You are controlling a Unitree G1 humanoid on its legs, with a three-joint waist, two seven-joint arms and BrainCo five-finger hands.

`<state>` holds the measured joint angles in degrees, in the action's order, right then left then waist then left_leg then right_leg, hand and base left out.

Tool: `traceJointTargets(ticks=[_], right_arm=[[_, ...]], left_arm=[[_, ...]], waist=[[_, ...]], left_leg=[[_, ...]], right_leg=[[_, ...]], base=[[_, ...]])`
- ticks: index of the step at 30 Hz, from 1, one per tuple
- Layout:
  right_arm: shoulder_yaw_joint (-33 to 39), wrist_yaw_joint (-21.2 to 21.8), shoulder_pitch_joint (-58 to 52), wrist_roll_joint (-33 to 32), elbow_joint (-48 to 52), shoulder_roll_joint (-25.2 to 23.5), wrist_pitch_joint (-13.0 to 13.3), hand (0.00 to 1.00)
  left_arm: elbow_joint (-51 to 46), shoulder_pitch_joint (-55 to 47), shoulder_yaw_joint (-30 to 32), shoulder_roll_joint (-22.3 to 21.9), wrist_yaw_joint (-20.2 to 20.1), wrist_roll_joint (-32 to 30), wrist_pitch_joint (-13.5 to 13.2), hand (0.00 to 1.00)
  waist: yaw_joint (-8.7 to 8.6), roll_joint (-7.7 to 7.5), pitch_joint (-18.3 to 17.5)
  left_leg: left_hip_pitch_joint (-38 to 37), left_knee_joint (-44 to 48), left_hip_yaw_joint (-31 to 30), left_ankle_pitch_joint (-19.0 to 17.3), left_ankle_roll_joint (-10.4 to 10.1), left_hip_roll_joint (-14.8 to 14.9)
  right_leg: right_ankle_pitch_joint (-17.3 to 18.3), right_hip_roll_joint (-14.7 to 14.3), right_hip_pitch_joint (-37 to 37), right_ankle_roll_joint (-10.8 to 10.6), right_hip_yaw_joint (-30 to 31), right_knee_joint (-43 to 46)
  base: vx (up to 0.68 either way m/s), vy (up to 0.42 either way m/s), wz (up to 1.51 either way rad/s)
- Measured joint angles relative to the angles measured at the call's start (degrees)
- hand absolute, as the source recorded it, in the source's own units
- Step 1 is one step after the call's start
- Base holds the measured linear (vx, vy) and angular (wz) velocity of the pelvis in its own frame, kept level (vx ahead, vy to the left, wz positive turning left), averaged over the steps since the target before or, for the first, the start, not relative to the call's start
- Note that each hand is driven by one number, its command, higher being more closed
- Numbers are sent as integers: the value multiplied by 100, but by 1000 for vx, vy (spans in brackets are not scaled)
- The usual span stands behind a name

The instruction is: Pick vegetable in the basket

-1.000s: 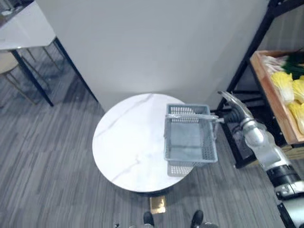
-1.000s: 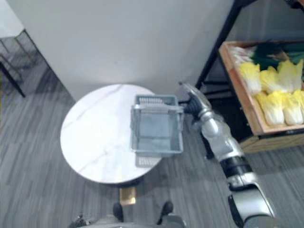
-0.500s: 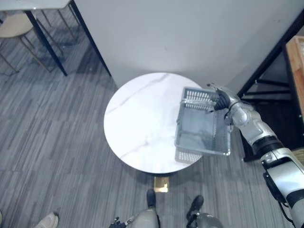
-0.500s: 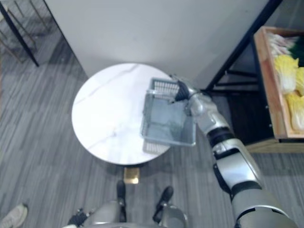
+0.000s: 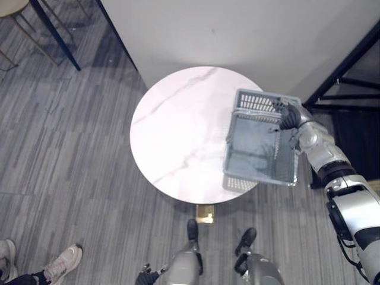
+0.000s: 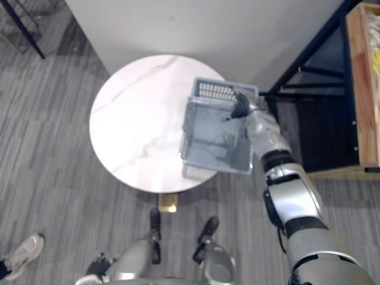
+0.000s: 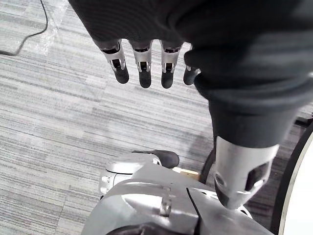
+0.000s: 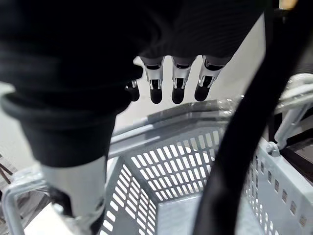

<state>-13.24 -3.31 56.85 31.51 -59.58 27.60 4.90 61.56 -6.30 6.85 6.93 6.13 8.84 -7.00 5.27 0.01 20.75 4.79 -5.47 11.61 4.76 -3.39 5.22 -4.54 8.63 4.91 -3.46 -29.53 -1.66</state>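
Bottom of the view, left of centre, over the grey floor: left hand (image 7: pixel 142 68), fingers straight and slack, nothing in it. Well apart from everything the task needs.

In the middle: round white table (image 5: pixel 172 136), with a bare left half. At the right edge of the tabletop: grey plastic basket (image 5: pixel 258 151), upright and empty, its near end hanging out past that edge.

At the far right corner of the basket: right hand (image 5: pixel 289 116). Fingers (image 8: pixel 178 81) stretched almost straight over the far rim, curled round nothing. Thumb pointing down into the corner of the basket; contact there impossible to tell. Spread, then, and without load.

Further right, past the black shelf post (image 6: pixel 309 47): wooden crate (image 6: pixel 354 89), and in it a thin strip of yellow vegetable (image 6: pixel 375 56), cut by the side of the right eye view. Too little visible to tell its long axis.

Judging from this: vegetable to the right of the right hand, not yet in the basket. Right arm clearly the nearer one. Probably calls for staying at the basket and closing the right hand there.
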Motion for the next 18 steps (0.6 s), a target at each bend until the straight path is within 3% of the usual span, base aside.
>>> traceJointTargets(ticks=[7,8,18], right_arm=[[149,-43,71,27,-214,12,-23,0],[149,-43,83,108,-214,19,-48,100],[103,-109,163,239,-218,53,-52,100]], left_arm=[[-3,7,-136,-6,31,0,-4,0],[-3,7,-194,-4,31,0,-3,0],[-4,32,-311,0,34,-1,-10,0]], waist=[[-15,99,76],[-18,110,82],[-14,163,174]], left_leg=[[4,-2,-4,1,-1,-9],[5,-2,-5,1,-2,-10],[27,-4,-72,2,-3,-46]], right_leg=[[-2,8,2,-2,0,-7],[-2,9,2,-3,0,-7],[-8,44,-2,-12,-42,-7]], base=[[22,11,0],[0,0,0],[17,13,2]])
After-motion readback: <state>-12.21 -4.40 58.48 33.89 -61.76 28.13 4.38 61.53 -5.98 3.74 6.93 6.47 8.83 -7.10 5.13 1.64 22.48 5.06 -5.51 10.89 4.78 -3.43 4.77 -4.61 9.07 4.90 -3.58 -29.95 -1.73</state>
